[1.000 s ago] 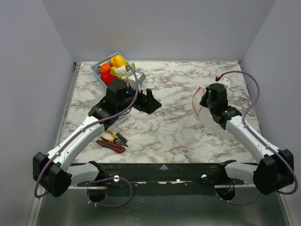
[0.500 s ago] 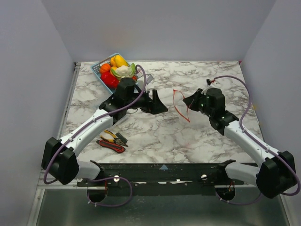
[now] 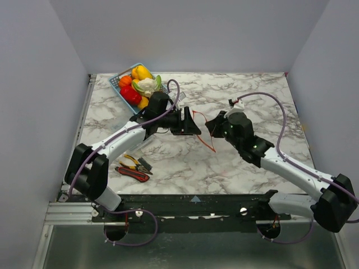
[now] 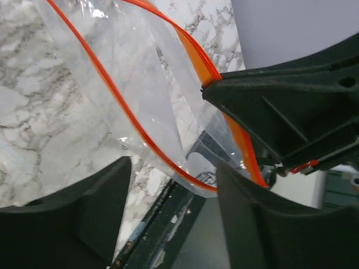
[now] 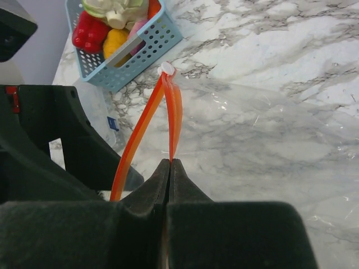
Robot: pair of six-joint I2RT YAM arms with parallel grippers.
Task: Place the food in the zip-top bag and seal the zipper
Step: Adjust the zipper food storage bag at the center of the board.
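Right wrist view: right end effector is clamped on the zipper. The strip's long axis is directed away from it, toward the basket holding the food. In the left wrist view, left end effector is seen with fingers apart, zip-top bag mouth just ahead. Only overhead is the left arm shown nearer the food, across the bench.

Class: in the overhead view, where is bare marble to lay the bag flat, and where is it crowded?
Bare: the far-right marble beyond the right arm, and the near-centre strip between the red-handled tools and that arm. Crowded: the far-left corner with the basket, and mid-table, where both jaws meet at the bag.
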